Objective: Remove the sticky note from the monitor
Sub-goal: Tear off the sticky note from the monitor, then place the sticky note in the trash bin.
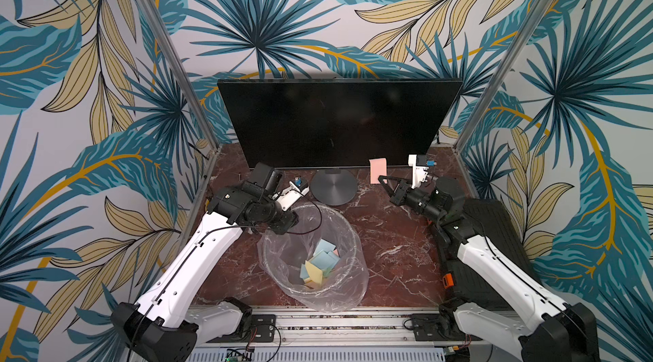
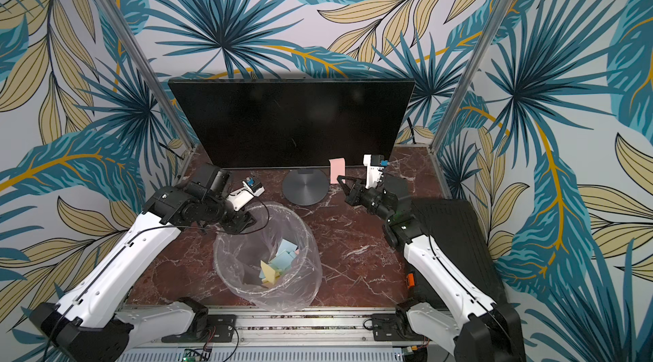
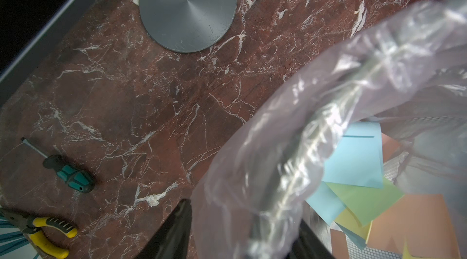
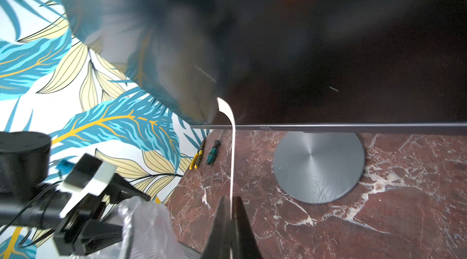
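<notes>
The red-brown marble tabletop (image 1: 388,254) spreads under both sets of fingers. Beyond them stands the monitor (image 1: 335,123), a wide black screen, dark all over, with its lower edge just past the tips of the right fingers (image 4: 219,230). At the left fingers (image 3: 174,230) stands a round bin (image 1: 353,282) lined with a clear plastic bag. These fingers straddle its lined rim, one outside against the film and one inside, and as far as the wrist view shows they are part open around that rim. The monitor's round grey base (image 1: 334,187) lies flat on the tabletop between the two sets of fingers, close to the bin but apart from it. Down in the bin, below the left fingers, lies a loose heap of discarded notes (image 1: 321,261) in blue, yellow, green and pink. The pink sticky note (image 1: 378,170) is off the screen, held in the air in front of it, right of the base. The right fingers are pressed together on its near edge, pinching it, and from there the paper runs straight away from them and curls at its far end, free of the screen. Yellow-handled pliers (image 3: 54,225) and a green-and-black screwdriver (image 3: 70,177) lie side by side by the monitor's end, well apart from the left fingers on the side away from the bin.
</notes>
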